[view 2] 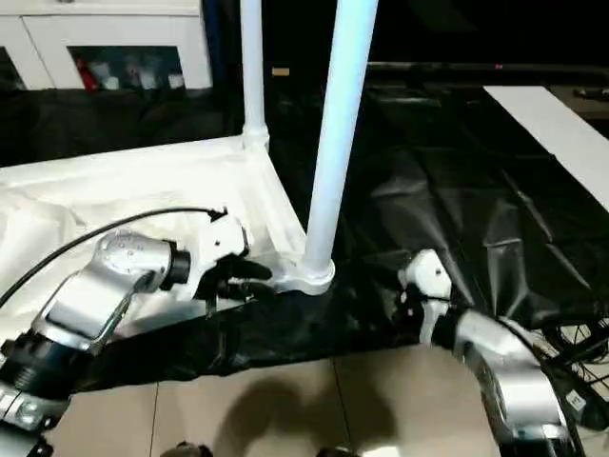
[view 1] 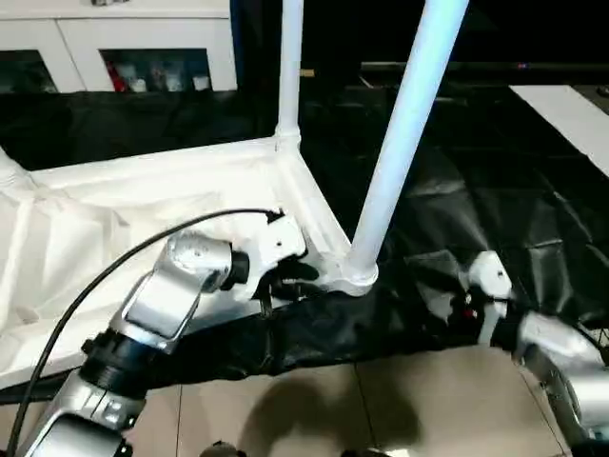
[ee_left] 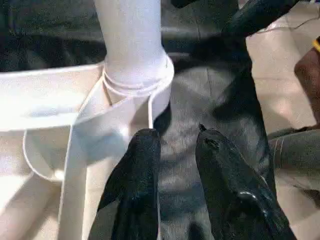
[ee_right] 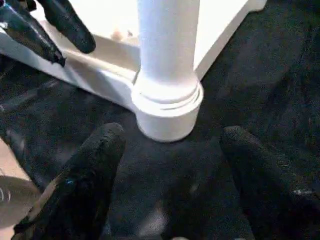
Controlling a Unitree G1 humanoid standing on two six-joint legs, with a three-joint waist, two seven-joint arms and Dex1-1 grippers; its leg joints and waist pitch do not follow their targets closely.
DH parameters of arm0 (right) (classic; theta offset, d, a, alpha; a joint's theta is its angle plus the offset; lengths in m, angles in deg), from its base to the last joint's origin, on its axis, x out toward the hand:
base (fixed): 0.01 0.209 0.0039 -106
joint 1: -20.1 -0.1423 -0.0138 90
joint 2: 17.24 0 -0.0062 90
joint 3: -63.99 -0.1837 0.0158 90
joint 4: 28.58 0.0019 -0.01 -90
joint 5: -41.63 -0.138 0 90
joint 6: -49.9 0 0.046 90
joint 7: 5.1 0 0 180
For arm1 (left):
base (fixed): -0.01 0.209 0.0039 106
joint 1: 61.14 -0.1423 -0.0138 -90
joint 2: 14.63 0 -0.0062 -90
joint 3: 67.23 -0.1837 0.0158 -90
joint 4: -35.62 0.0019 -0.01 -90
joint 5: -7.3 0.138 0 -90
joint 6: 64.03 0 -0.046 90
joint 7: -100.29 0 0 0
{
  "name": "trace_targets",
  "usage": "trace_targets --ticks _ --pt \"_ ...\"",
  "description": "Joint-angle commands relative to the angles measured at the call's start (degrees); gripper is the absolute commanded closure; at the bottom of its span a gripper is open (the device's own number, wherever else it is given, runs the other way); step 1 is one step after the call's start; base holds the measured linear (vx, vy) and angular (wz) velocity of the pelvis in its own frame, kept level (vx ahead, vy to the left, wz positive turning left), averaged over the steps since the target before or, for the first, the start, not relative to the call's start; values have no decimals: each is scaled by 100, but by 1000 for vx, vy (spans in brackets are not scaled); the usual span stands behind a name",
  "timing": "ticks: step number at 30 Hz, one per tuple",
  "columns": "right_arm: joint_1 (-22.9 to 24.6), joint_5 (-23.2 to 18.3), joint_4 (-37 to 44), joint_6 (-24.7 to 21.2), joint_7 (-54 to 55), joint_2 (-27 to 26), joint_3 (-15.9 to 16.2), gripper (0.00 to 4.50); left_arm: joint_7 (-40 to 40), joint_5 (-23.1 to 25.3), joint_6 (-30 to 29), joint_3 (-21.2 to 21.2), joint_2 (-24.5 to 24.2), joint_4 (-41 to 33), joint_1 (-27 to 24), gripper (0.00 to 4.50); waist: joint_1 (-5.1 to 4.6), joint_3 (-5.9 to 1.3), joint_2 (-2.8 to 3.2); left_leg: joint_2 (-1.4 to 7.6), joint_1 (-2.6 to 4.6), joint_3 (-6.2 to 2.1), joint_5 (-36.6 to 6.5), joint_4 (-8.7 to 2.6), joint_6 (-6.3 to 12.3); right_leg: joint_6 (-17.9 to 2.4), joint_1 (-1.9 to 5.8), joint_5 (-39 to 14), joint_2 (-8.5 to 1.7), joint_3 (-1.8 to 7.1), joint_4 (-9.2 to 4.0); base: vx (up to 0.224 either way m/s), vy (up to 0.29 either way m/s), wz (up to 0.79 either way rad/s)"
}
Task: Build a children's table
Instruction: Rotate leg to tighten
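Observation:
The children's table lies upside down on black cloth, its ribbed white underside (view 1: 114, 219) facing up. One white leg (view 1: 404, 143) stands in the near corner socket (view 1: 354, 273), and another leg (view 1: 289, 67) stands at the far corner. My left gripper (view 1: 290, 276) is right beside the near socket, against the top's rim, open with only cloth between its fingers (ee_left: 145, 150). My right gripper (view 1: 455, 303) hovers low over the cloth on the socket's other side. It is open wide, and the socket (ee_right: 167, 107) sits just beyond its fingertips (ee_right: 107, 135).
Black cloth (view 1: 495, 190) covers the floor around the table, with beige tiles (view 1: 381, 400) nearer to me. White cabinets (view 1: 143, 38) stand at the back left. A white board (view 1: 571, 114) lies at the back right. A black cable (view 1: 114, 267) arcs over my left forearm.

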Motion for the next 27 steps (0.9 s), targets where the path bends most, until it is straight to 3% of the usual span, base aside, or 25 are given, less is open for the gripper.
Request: trace_targets --ticks 1,5,12,27 --pt "-24 -94 132 -39 12 48 -55 104 218 176 102 -86 9 72 1 276 22 -385 -62 87 28 17 -1399 -324 344 -920 291 -1825 -206 184 -394 0 0 0" --pt "-37 -97 150 -54 61 22 -7 104 396 262 103 -119 59 220 35 263 24 -392 -56 78 41 16 -1477 -315 314 -925 290 -1841 -217 185 -402 0 0 0" --pt "-102 -51 121 -61 229 -98 90 104 628 36 94 -21 316 666 60 263 84 -420 -56 65 32 23 -1233 -283 373 -1000 303 -1484 -216 185 -357 0 0 0" --pt "-283 -21 30 -22 341 -218 212 104 852 184 339 -119 303 1253 213 391 137 -417 -57 71 39 9 -1441 -291 253 -893 296 -1777 -225 185 -366 0 0 0"
